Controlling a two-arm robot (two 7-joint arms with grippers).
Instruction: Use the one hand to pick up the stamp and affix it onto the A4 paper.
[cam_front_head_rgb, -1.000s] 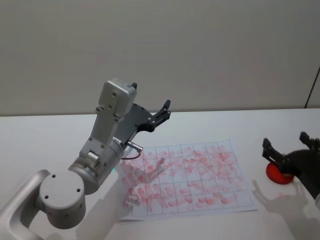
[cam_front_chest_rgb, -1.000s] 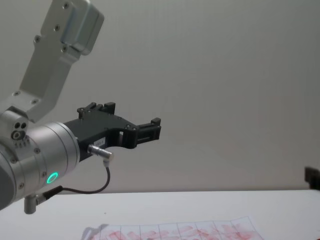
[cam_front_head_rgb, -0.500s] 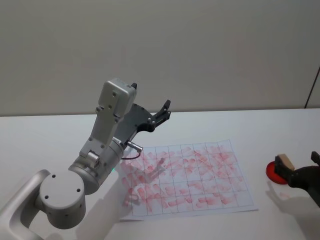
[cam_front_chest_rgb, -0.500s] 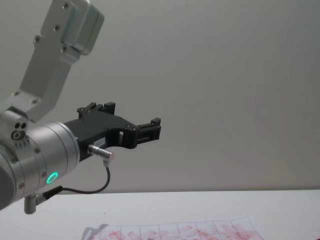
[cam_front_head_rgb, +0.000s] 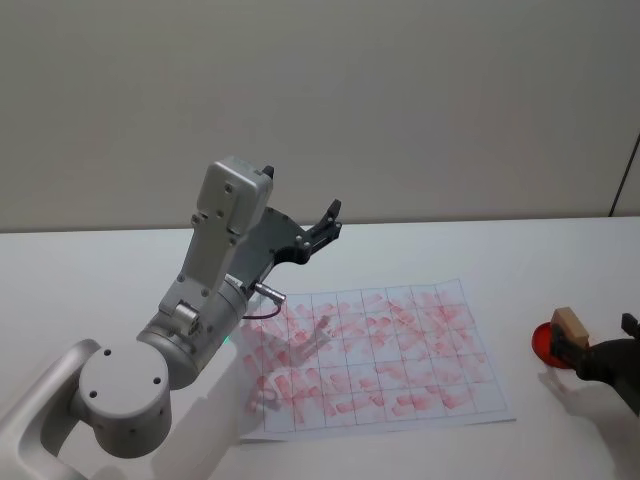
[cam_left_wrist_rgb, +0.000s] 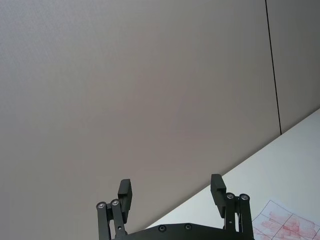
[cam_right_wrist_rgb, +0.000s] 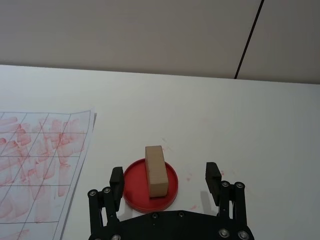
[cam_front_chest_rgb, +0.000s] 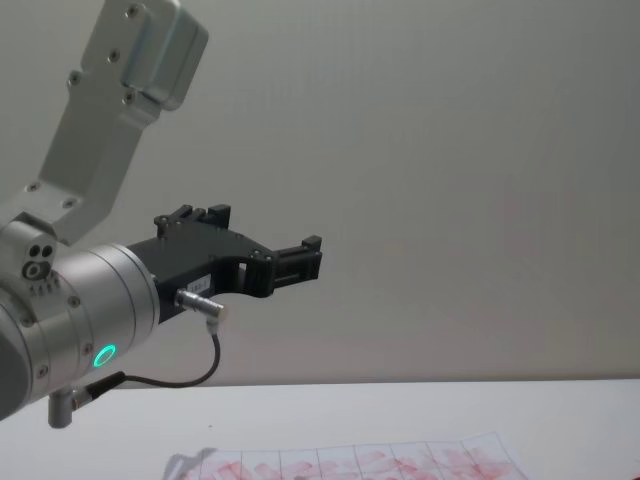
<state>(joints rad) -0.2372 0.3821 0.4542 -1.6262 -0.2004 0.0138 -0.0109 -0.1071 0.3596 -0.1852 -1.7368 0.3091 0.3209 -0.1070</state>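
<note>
The right gripper hangs low over the right side of the table, jaws spread wide and touching nothing. Between them the stamp stands upright on a round red ink pad. Just to its left lies the A4 paper, its boxes smeared pink. Farther off, the left gripper is raised over the paper's far-left corner, jaws apart and empty.
</note>
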